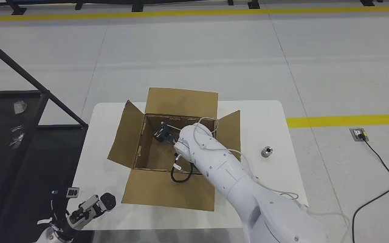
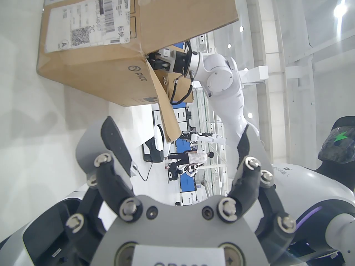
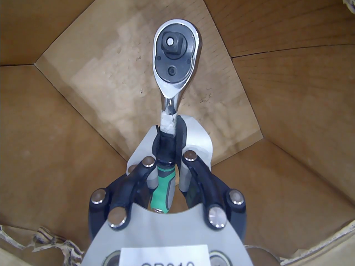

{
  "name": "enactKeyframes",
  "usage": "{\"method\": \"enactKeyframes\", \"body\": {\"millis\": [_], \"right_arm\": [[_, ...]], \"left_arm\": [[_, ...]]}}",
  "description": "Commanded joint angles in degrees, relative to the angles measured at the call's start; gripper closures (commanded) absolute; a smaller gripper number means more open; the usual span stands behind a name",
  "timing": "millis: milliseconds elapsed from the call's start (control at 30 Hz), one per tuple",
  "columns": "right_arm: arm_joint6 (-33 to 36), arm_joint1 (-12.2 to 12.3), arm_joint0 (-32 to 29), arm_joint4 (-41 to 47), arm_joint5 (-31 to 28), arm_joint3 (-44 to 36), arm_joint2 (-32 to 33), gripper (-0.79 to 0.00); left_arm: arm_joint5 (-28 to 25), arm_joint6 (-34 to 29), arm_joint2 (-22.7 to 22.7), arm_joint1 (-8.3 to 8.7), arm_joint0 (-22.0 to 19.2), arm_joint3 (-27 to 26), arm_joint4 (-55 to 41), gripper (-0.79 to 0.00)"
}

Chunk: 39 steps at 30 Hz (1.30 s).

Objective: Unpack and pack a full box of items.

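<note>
An open cardboard box stands mid-table with its flaps spread; its labelled outer side faces my left wrist camera. My right gripper is down inside the box, shut on a ratchet wrench with a chrome head and a green-and-black handle. The wrench head points at the box floor. From above, that gripper sits near the box's far left inner corner. My left gripper is open and holds nothing, low at the table's near left corner.
A small metal socket-like piece lies on the white table to the right of the box. A dark frame and rack stand off the table's left side.
</note>
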Motion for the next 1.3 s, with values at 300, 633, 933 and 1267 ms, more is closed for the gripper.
{"method": "enactKeyframes", "body": {"millis": [300, 633, 933, 1267], "right_arm": [[0.4, 0.0, 0.2, 1.6, 0.9, 1.8, 0.8, -0.785], [0.0, 0.1, 0.0, 1.6, 1.0, 1.9, 0.9, -0.785], [-14.9, 2.2, -2.0, -1.5, 3.8, -1.4, 1.9, -0.785], [-23.5, 10.0, -6.4, -11.5, 10.1, -23.0, 5.5, -0.785]], "left_arm": [[0.5, 0.8, 0.7, -0.23, -0.4, -0.5, 1.0, -0.785], [3.4, 1.2, 3.9, -0.74, -2.5, -3.6, 5.2, -0.785], [6.3, 2.7, 5.3, -0.77, -4.5, -7.3, 12.0, -0.785], [4.7, 4.5, 2.9, -0.75, -2.2, -6.5, 10.6, -0.785]]}}
